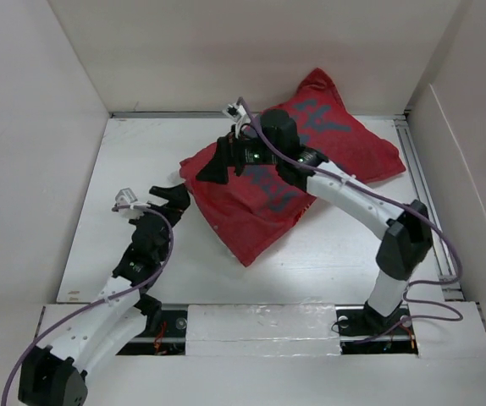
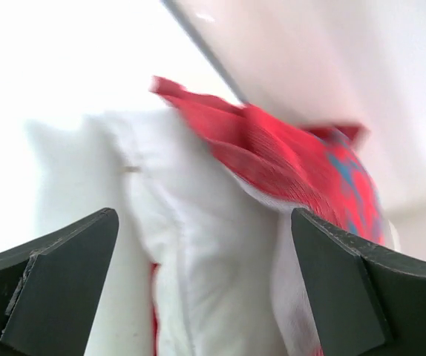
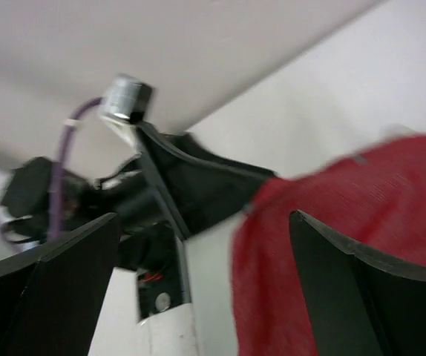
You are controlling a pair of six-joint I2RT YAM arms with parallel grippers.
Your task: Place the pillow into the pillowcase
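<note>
Starting from the near edge, we see the left arm rise from its base at 7 o'clock, folded low and reaching toward 12 o'clock. Its wrist is nearly level with the surface (image 1: 141,144). The left claw (image 1: 173,196) is spread wide, holds nothing, and sits just beside the 9 o'clock corner of the pillowcase (image 1: 251,222).

Through its own camera, the white pillow (image 2: 161,222) bulges out between the parted fingers, with the red hem bunched over its far side. We judge that the pillow is mostly in and that this exposed end is what is left to cover (how much remains outside, we cannot tell from above).

The red case lies rumpled across the middle of the surface, running from 7 o'clock toward 1 o'clock, duller face with blue-grey marks up.

Farther back, the right arm arches from its base at 5 o'clock, elbow high, forearm stretched across the case toward 10 o'clock. The right claw (image 1: 219,159) is also spread and grips nothing, hanging over the case's 10 o'clock edge with red cloth below one finger.

We take the step in hand to be a regrip. The next move calls for pinching the hem on both sides of the opening and drawing it over the white end.
</note>
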